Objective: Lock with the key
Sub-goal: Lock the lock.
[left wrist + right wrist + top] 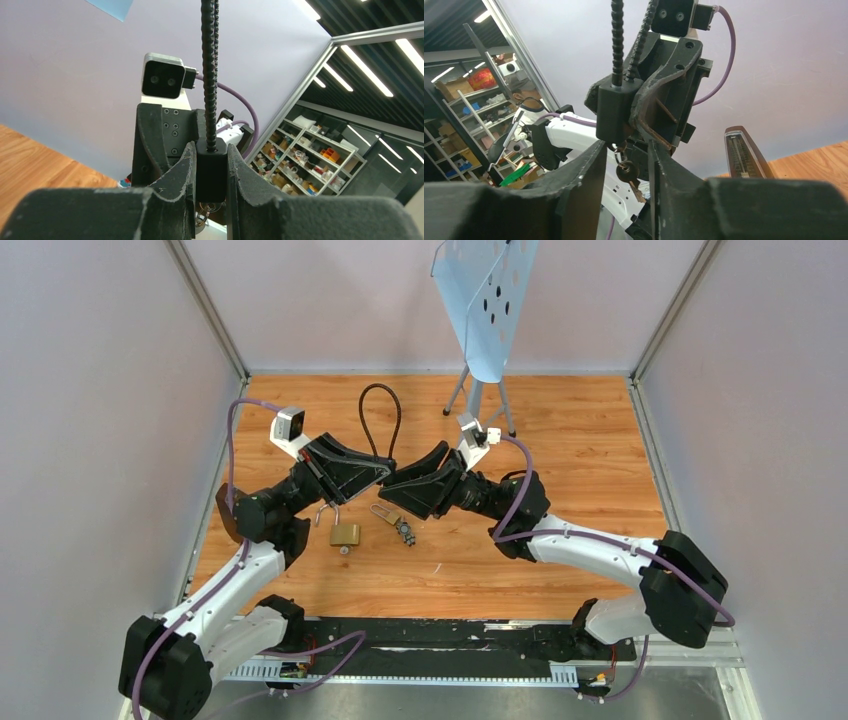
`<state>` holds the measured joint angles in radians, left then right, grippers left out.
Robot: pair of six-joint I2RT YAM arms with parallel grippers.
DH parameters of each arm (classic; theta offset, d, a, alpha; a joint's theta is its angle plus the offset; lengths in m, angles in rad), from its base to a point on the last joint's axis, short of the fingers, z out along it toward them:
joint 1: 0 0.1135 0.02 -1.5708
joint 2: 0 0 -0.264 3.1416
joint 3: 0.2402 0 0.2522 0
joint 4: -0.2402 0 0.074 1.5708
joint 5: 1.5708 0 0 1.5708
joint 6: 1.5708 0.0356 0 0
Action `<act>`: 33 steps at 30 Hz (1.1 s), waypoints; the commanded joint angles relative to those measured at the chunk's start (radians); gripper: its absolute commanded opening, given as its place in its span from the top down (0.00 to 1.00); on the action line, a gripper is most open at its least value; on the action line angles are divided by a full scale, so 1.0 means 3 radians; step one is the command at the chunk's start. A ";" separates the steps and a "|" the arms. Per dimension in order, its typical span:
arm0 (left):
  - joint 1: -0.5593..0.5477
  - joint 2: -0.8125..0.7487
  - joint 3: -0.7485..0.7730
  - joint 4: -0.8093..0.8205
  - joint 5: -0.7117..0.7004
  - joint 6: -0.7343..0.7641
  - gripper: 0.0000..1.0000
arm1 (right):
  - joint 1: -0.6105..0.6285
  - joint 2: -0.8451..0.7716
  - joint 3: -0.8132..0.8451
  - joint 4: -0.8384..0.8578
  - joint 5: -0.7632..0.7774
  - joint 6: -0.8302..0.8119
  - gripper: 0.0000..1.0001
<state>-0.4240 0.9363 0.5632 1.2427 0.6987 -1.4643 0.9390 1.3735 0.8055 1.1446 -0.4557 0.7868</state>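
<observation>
Tiny plain silver metal key (343, 551) is being seen on the wooden table (580, 450), just beside the brass padlock (345, 533) and apart from both claws. Black cable-lock block (614, 112) is being clamped by the left claw (210, 150); the right claw (626, 147) is partly open and closing, gripping nothing.

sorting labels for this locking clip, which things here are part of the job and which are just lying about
In the job: black cable lock clamped in the left gripper; hanging key under it, between the open right gripper's fingers; brass padlock; tiny silver key at its base.
Lying about: key bunch with dark fob; blue perforated panel on a stand.
</observation>
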 commanded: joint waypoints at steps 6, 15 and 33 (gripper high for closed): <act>-0.0008 -0.0175 0.0013 -0.0108 -0.0048 0.0144 1.00 | -0.0021 -0.0135 0.0136 -0.0289 0.0208 -0.0072 0.97; -0.0008 -0.0634 0.0332 -0.1845 -0.0208 0.1182 1.00 | -0.0011 -0.0292 0.0306 -0.1437 0.0724 -0.0699 1.00; -0.0009 -0.0667 0.0887 -0.3815 -0.1190 0.1841 1.00 | 0.0084 0.0009 0.0950 -0.2958 0.2099 -0.1049 0.99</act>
<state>-0.4110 0.7528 0.7601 0.1642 0.3450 -0.9161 0.9966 1.3552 1.0512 0.3611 -0.0685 0.5213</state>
